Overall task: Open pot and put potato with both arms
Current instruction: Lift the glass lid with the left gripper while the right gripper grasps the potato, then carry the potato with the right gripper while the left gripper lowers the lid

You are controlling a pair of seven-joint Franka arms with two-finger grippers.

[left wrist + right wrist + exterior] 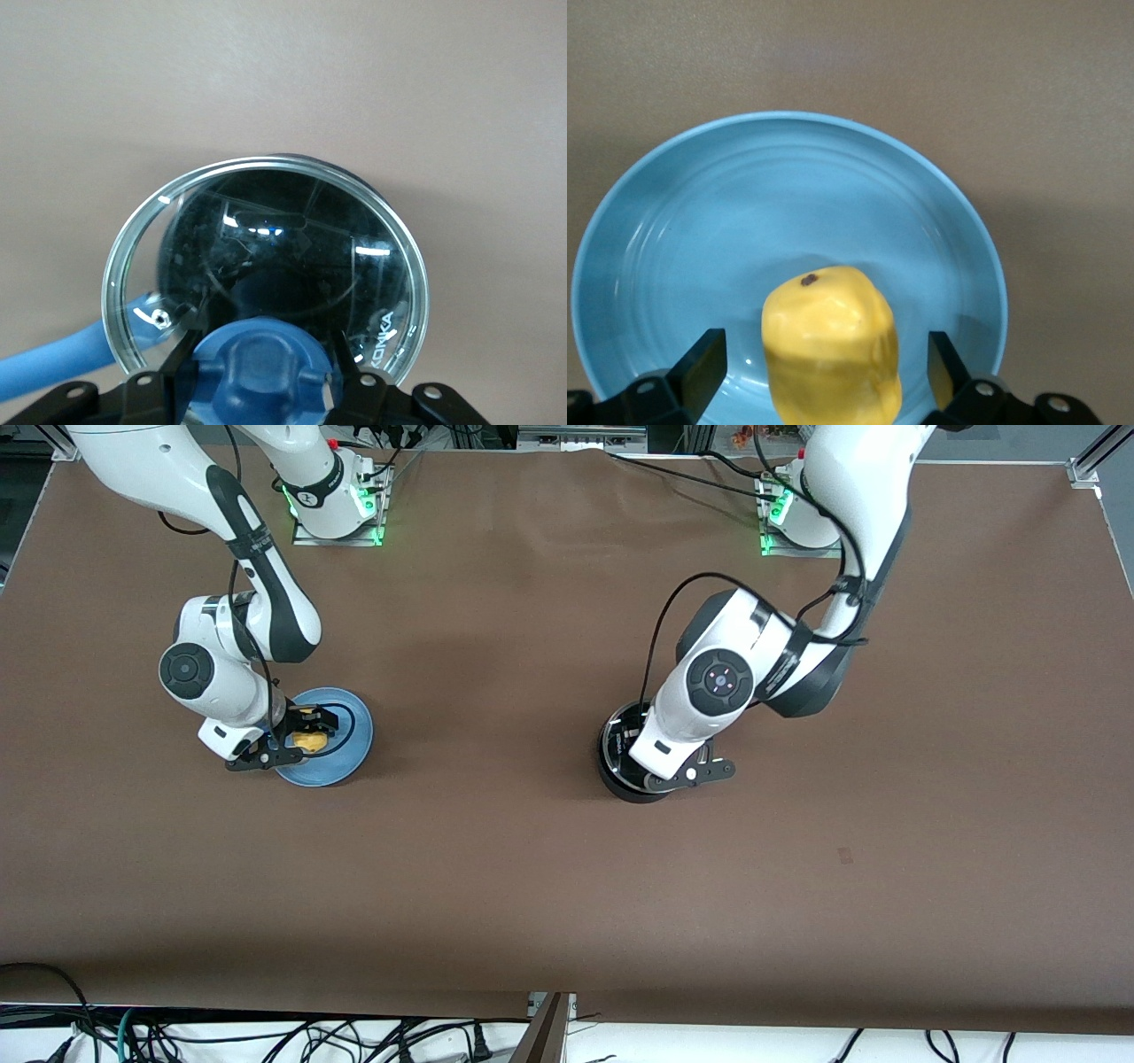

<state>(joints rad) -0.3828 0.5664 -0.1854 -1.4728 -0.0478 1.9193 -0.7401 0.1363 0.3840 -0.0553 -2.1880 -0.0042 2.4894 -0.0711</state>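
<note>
Pot [620, 775], black, mid-worktop toward the left arm's end; glass lid [266, 266] lifted off, blue handle [53, 359] alongside. Left gripper [263, 376]: fingers flanking the blue knob [261, 363], holding it. Right gripper [824, 372]: fingers spread astride potato [830, 341], not touching. Potato on light-blue plate [744, 204], toward the right arm's end.
</note>
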